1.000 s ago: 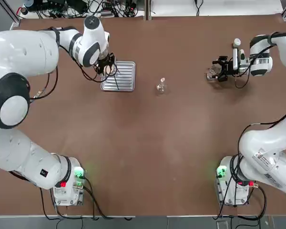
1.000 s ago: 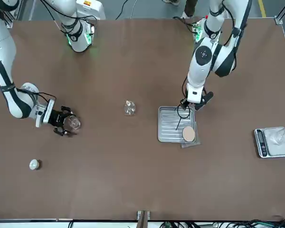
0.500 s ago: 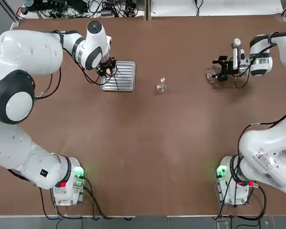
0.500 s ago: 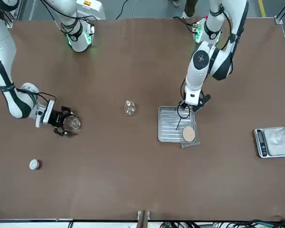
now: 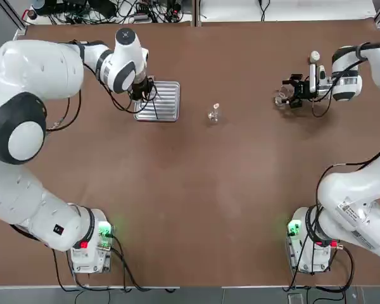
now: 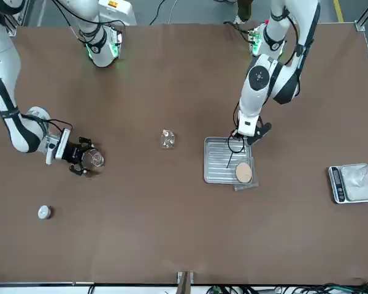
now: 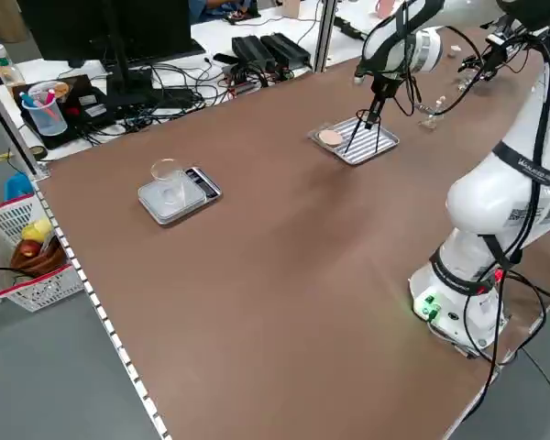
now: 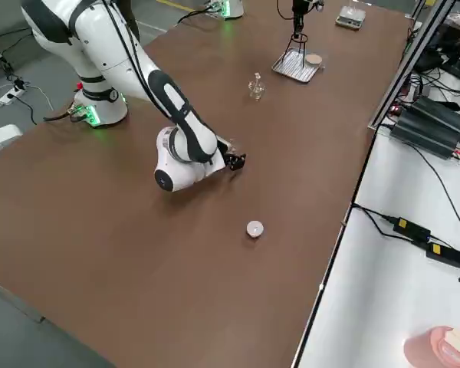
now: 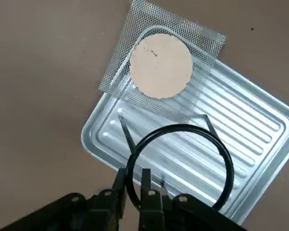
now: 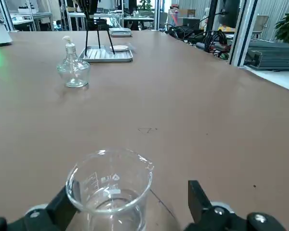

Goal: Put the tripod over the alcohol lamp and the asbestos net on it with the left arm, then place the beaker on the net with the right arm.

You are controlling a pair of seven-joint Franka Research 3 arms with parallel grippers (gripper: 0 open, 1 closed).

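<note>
The left pincer [image 9: 132,195] is closing on the wire ring of the tripod [image 9: 178,161], fingers [image 9: 146,185] still slightly apart on either side of it, so the stand can be lifted straight off the ribbed tray [image 9: 260,132]; its legs appear to rest on the tray; the asbestos net [image 9: 161,65] lies beyond, half off the tray's corner, free for a later pick. The alcohol lamp [image 5: 213,114] stands alone mid-table [image 5: 196,202], waiting to be straddled; farthest off, the right pincer [image 10: 127,211] sits wide open around the beaker [image 10: 111,192], ready for its turn.
</note>
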